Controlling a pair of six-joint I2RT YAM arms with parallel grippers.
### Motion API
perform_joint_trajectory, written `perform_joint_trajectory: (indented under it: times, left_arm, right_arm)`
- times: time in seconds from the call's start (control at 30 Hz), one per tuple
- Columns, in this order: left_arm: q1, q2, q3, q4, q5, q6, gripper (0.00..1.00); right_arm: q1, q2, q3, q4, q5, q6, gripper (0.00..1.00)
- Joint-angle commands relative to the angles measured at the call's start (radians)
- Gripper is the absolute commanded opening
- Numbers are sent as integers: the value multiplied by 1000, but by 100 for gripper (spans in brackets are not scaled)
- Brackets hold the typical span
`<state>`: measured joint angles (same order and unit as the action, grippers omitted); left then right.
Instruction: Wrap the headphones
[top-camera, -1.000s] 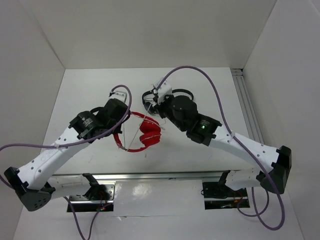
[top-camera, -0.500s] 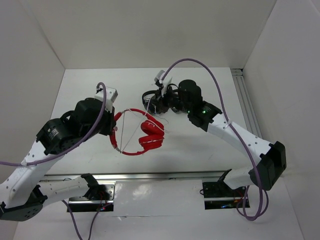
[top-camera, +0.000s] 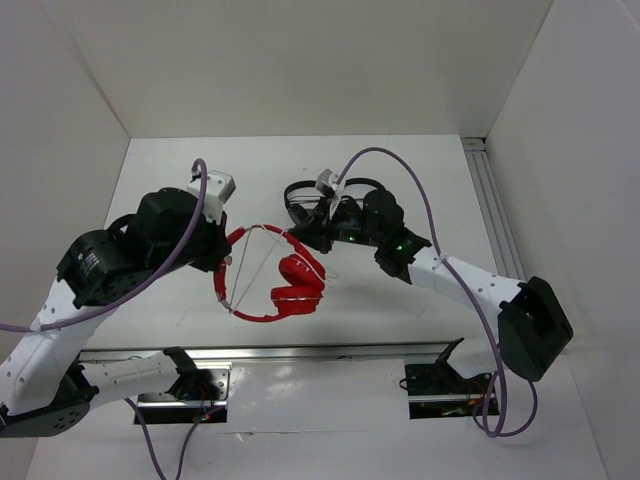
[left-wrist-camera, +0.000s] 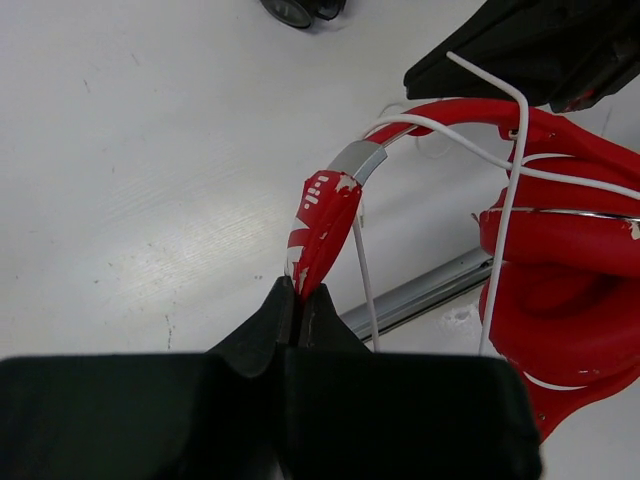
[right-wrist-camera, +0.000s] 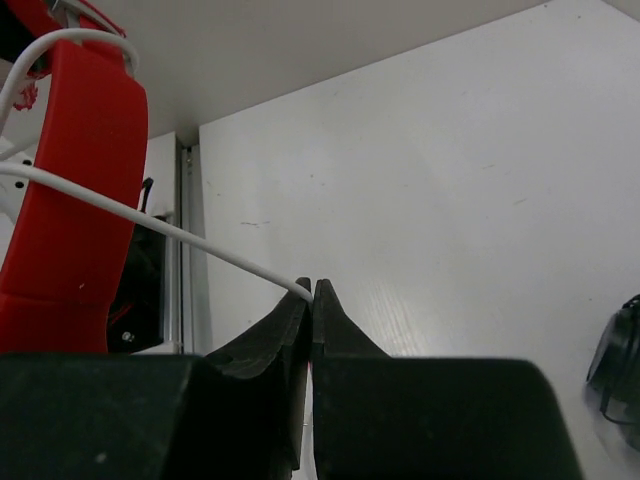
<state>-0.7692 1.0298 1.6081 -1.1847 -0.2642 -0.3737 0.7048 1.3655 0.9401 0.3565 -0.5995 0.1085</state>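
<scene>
The red headphones (top-camera: 297, 283) are held up off the table at mid-centre, cups folded together. Their thin white cable (top-camera: 247, 265) is strung across the headband arc. My left gripper (top-camera: 224, 258) is shut on the chipped red end of the headband (left-wrist-camera: 322, 218), jaws pressed together around it (left-wrist-camera: 300, 296). My right gripper (top-camera: 312, 233) sits at the headband's far right side. It is shut on the white cable (right-wrist-camera: 150, 222), which runs taut from its fingertips (right-wrist-camera: 312, 290) to the red band (right-wrist-camera: 80, 170).
Two black headphones (top-camera: 300, 196) (top-camera: 368, 186) lie behind the right gripper; one shows at the right wrist view's edge (right-wrist-camera: 618, 350). A metal rail (top-camera: 300, 352) runs along the near table edge, another rail (top-camera: 494, 220) along the right. White walls enclose the table.
The left arm has risen, carrying the headband end with it. The headphones have shifted slightly left and nearer. The right arm has stretched out low, its gripper still on the cable.
</scene>
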Motion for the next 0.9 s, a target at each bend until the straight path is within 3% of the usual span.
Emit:
perform_joint_trajectory:
  times: [0.0, 0.2, 0.3, 0.33, 0.57, 0.87]
  left_arm:
    - [-5, -14, 88, 79, 59, -60, 0]
    - [-5, 6, 139, 88, 69, -96, 0]
    - [-5, 15, 139, 99, 91, -123, 0]
    - [-5, 15, 139, 99, 91, -136, 0]
    - [-5, 13, 150, 108, -26, -232, 0]
    - [-5, 4, 193, 154, -110, -346, 0]
  right_arm:
    - [-5, 15, -88, 240, 1, 120, 7]
    - [56, 135, -110, 419, -42, 221, 14]
    - [111, 185, -130, 530, 16, 247, 35]
    - [120, 199, -130, 547, 27, 256, 36]
    - [131, 323, -112, 596, 98, 280, 34]
    - [140, 545, -185, 832, 78, 407, 31]
